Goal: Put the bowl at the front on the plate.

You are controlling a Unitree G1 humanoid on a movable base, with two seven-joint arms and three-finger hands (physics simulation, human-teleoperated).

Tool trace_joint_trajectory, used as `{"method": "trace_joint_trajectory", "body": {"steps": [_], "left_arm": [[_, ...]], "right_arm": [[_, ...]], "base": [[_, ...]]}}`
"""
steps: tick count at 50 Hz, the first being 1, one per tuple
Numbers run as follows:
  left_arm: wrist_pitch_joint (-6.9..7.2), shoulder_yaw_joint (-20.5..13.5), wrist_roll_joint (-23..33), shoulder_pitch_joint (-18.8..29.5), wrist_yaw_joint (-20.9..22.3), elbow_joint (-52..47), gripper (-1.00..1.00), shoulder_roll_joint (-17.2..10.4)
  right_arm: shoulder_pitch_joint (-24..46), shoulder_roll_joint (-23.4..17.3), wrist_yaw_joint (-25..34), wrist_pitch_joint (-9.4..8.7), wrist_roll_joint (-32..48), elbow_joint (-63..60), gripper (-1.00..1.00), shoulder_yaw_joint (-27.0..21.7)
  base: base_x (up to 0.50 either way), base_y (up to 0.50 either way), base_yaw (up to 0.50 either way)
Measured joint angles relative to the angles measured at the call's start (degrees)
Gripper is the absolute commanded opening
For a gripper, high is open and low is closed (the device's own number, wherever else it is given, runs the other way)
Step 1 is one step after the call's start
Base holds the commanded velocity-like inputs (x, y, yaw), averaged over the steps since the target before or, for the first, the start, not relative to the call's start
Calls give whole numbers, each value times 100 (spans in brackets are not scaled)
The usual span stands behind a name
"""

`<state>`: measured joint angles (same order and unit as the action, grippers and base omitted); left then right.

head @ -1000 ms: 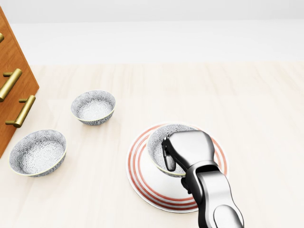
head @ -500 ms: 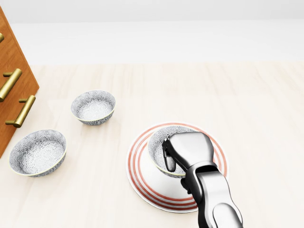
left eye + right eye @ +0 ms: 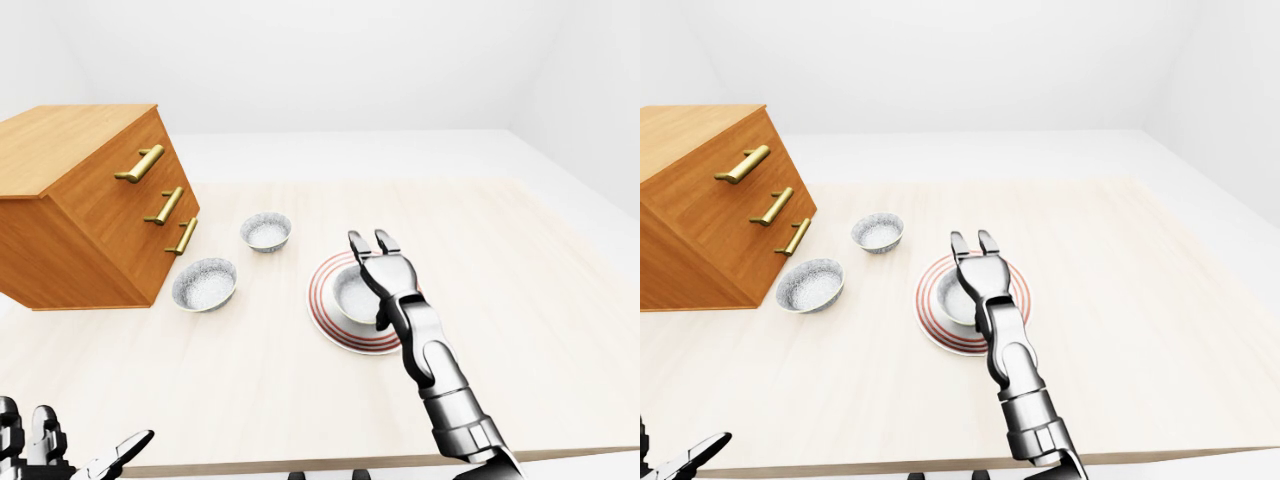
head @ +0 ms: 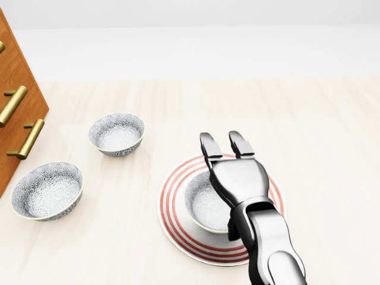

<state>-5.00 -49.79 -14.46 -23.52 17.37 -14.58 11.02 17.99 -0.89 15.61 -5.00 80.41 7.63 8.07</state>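
The right hand (image 4: 238, 177) has let go: its two long fingers (image 4: 207, 147), which were curled over the bowl's rim half a second ago, now stand straight out towards the top of the head view, spread a little apart and holding nothing. The small grey-patterned ceramic bowl (image 4: 203, 208) has dropped slightly towards the bottom of that view. It sits upright inside the white round plate with red rings (image 4: 170, 209), roughly at its middle. The silver palm hangs over the bowl's right side and hides that part of the rim. A dark thumb shows under the palm, and I cannot tell whether it touches the bowl.

Two more grey-patterned bowls stand to the left on the pale wooden table (image 4: 326, 148), one nearer the top (image 4: 117, 133) and one lower down (image 4: 47, 190). Both are well apart from the plate. Beside them is the brown wooden drawer chest (image 3: 90, 200) with its brass handles (image 4: 13, 105).

The left hand (image 3: 45, 450) shows at the bottom left of the left-eye view, fingers splayed and empty, off the table's near edge.
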Motion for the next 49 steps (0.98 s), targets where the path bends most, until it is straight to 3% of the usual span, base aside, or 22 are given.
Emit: {"method": "trace_joint_trajectory", "body": {"steps": [12,22,28,49], "left_arm": [[0,-2,-8,-9,3,-13,100,-1],[0,-16,-10,-5,16,-23,100,3],[0,-9,-10,-7,39,-11,100,-2],[0,92,104,6,27,127,100,-55]], "right_arm": [[33,4,465,0,206,-630,100,-27],[679,95,1620,0,723,-1768,100,-121],[1456,96,2439,0,1051,-2238,100,-237],[5014,-353,2439,0,1201,-1957,100,-657]], "base": [[0,0,0],[0,0,0],[0,0,0],[0,0,0]]}}
